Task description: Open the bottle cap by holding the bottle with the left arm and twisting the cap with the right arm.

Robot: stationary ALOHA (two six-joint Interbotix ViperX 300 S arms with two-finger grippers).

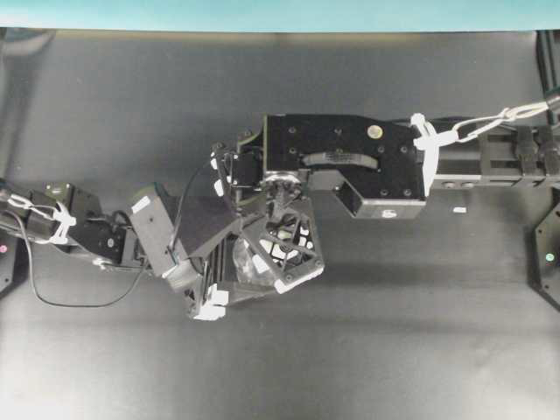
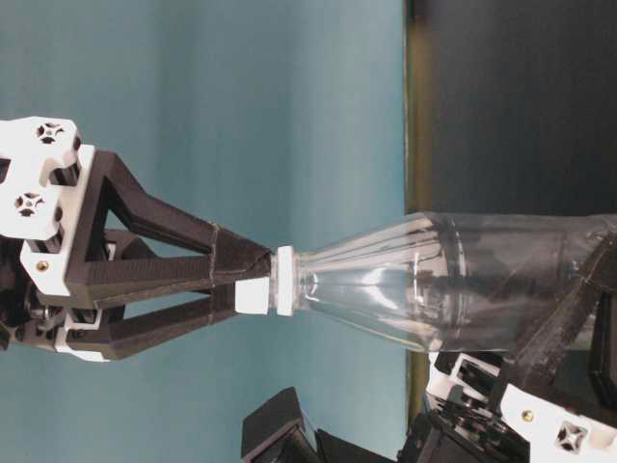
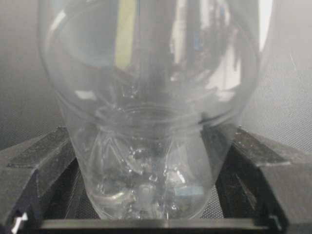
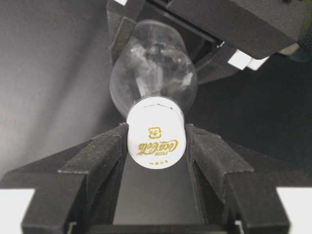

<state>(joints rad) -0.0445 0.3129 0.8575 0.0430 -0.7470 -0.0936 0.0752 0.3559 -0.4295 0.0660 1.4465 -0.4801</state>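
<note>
The clear plastic bottle is held down at the table, its base deep between the black fingers of my left gripper, which is shut on its body. In the table-level view the bottle narrows to the white bottle cap. My right gripper is shut on the bottle cap, one pad pressed to each side of it. The cap's top, with gold lettering, faces the right wrist camera. Overhead, both grippers meet mid-table, the right gripper over the bottle.
A tiny white tape fleck lies on the dark table under the right arm. The left arm trails a loose black cable. A teal wall borders the far edge.
</note>
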